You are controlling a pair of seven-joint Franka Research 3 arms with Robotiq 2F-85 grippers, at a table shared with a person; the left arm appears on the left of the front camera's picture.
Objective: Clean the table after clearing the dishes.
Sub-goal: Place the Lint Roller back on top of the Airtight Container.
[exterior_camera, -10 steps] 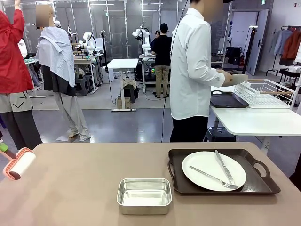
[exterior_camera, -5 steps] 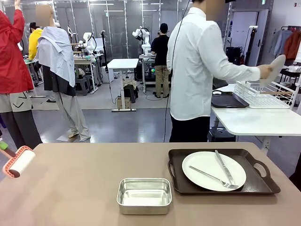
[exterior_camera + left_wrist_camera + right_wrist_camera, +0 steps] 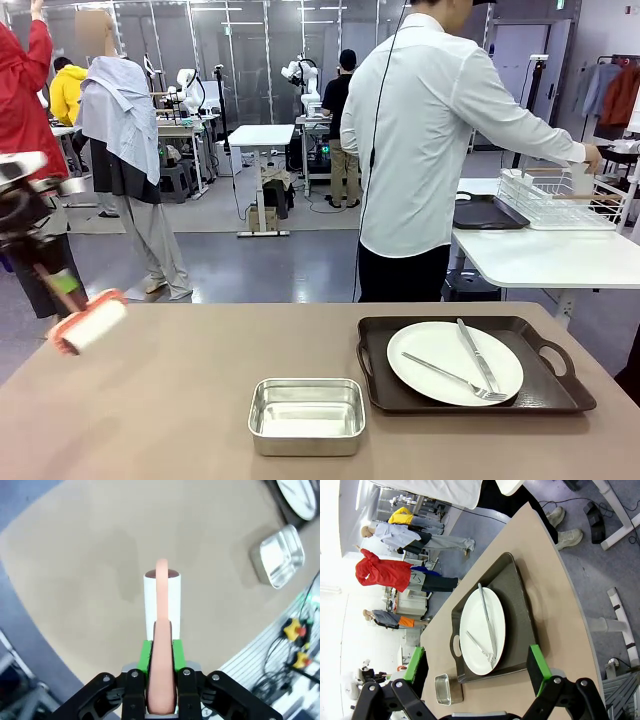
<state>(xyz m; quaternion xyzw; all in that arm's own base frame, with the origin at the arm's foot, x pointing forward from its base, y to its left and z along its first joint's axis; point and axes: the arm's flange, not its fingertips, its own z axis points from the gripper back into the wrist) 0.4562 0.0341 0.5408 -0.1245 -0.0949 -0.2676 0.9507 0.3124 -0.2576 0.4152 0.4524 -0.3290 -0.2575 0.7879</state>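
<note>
Table lies bare just beyond my left gripper, which is clamped on the lint roller, its long axis running along my fingers. One plate on its tray sits right, nearer my right gripper, whose jaws are apart. The left wrist view shows the grip clearly, where the front view blurs it.

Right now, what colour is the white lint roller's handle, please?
Salmon-orange; the plastic handle shows best in left wrist view.

Lint roller in your left hand: white paper roll, smooth salmon plastic frame. Ahead of hand: matt surface, shiny metal pan, glossy white plate.
</note>
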